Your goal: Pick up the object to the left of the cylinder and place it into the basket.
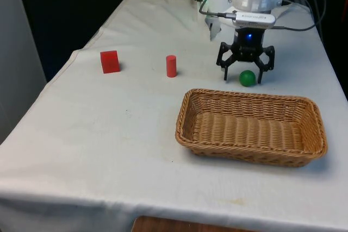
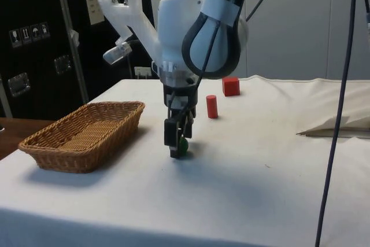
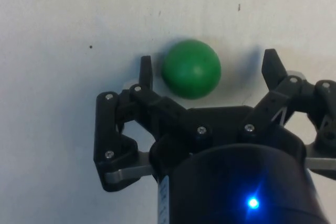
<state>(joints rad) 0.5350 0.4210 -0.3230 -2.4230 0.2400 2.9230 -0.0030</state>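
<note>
A green ball [image 1: 247, 77] lies on the white cloth between the open fingers of my black gripper [image 1: 242, 78], which is lowered to the table around it. In the wrist view the ball [image 3: 190, 69] sits nearer one fingertip [image 3: 146, 65] than the other, and neither touches it. A red cylinder [image 1: 171, 66] stands upright towards the front view's left of the ball. Farther to that side sits a red cube [image 1: 110, 61]. From the side, the gripper [image 2: 176, 150] hangs straight down with the ball [image 2: 183, 147] at its tips.
A long wicker basket [image 1: 244, 155] with nothing in it lies nearer the camera than the ball in the front view. The side view has the basket [image 2: 87, 143] off to one side of the gripper, and the cylinder [image 2: 212, 106] and cube [image 2: 230, 85] beyond it.
</note>
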